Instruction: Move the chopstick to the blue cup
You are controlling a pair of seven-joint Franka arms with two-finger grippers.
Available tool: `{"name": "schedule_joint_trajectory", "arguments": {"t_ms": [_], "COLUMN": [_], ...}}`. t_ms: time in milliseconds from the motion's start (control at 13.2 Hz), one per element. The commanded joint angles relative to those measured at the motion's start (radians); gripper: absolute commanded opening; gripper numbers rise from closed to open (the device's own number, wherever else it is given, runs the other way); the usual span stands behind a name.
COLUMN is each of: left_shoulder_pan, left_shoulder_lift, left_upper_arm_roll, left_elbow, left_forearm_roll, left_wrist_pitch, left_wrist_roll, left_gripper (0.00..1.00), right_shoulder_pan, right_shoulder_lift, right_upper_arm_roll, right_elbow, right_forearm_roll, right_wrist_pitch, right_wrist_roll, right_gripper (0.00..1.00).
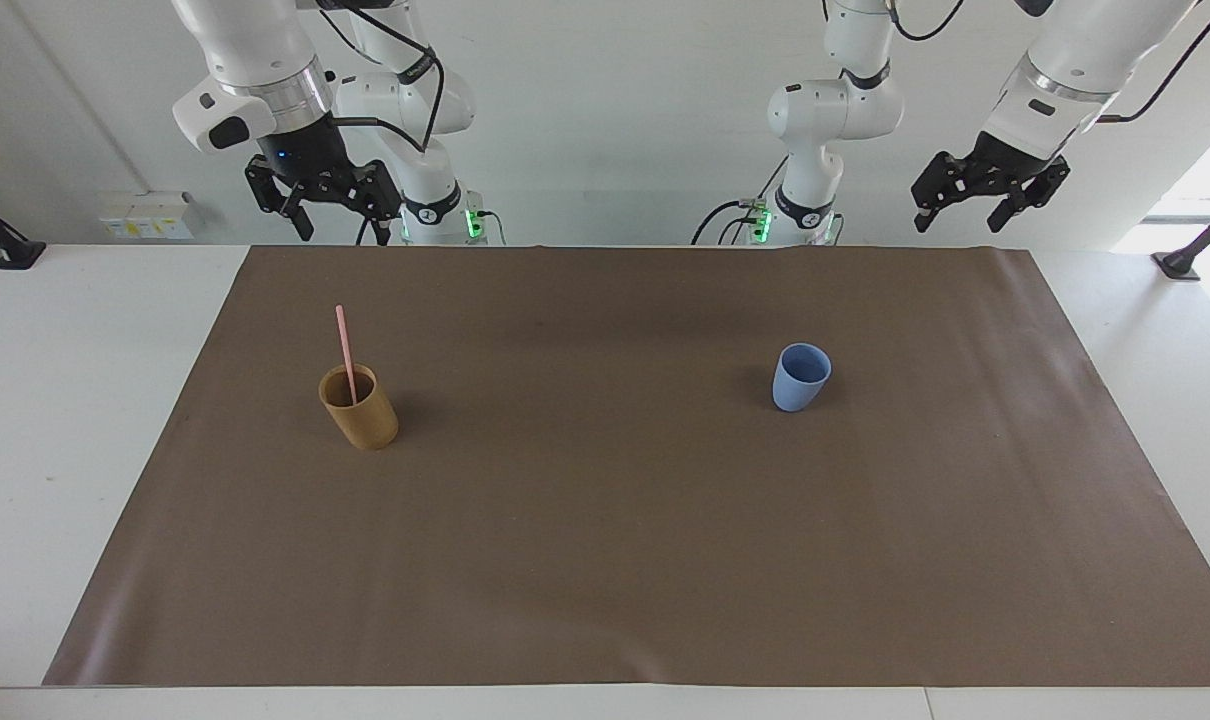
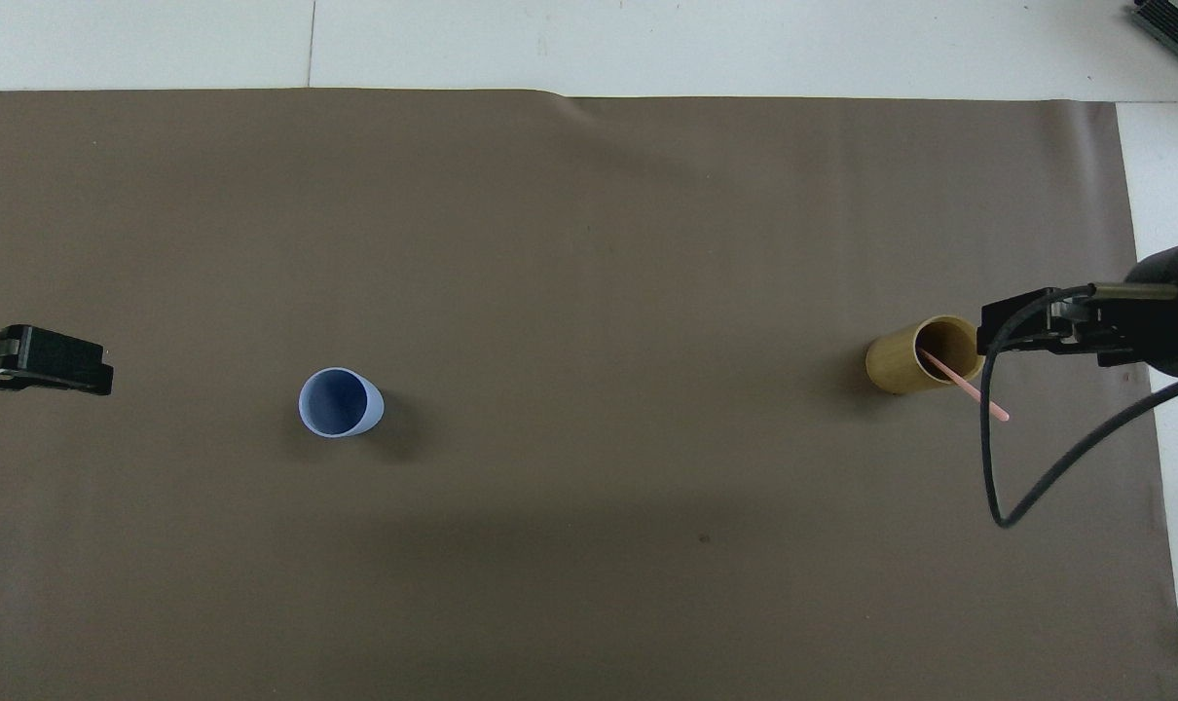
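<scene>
The pale pink chopstick (image 1: pixel 345 345) (image 2: pixel 967 391) stands leaning in a tan cylindrical cup (image 1: pixel 363 418) (image 2: pixel 899 366) toward the right arm's end of the table. Its upper half sticks out above the rim. The blue cup (image 1: pixel 800 380) (image 2: pixel 341 402) stands upright with nothing in it toward the left arm's end. My right gripper (image 1: pixel 335 228) (image 2: pixel 1032 326) hangs open, high over the mat near the tan cup. High over the mat toward its own end, my left gripper (image 1: pixel 957 222) (image 2: pixel 58 360) is open too and holds nothing.
A brown mat (image 1: pixel 605 560) covers most of the white table (image 1: pixel 55 420). A black cable (image 2: pixel 998 487) loops down from the right arm beside the tan cup. The two cups stand far apart, with bare mat between them.
</scene>
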Motion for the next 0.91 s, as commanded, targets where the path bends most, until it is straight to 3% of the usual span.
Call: {"name": "schedule_joint_trajectory", "arguments": {"t_ms": [0,836], "left_shoulder_pan": [0.009,0.010], "left_shoulder_lift": [-0.024,-0.022], "left_upper_arm_roll": [-0.002,-0.002], "left_elbow": [-0.022,-0.018], "left_forearm_roll": [-0.006,-0.006], "left_wrist_pitch": [-0.004,-0.004], "left_wrist_roll": [-0.004,-0.004], "left_gripper": [1.00,1.00], "right_shoulder_pan": [-0.015,-0.012], "right_shoulder_lift": [-0.021,-0.022], "right_upper_arm_roll": [-0.001,-0.001], "right_elbow": [-0.022,-0.028], "right_forearm_roll": [0.025,0.022], "right_wrist_pitch": [0.006,0.012], "right_wrist_roll": [-0.023,-0.014], "right_gripper": [1.00,1.00]}}
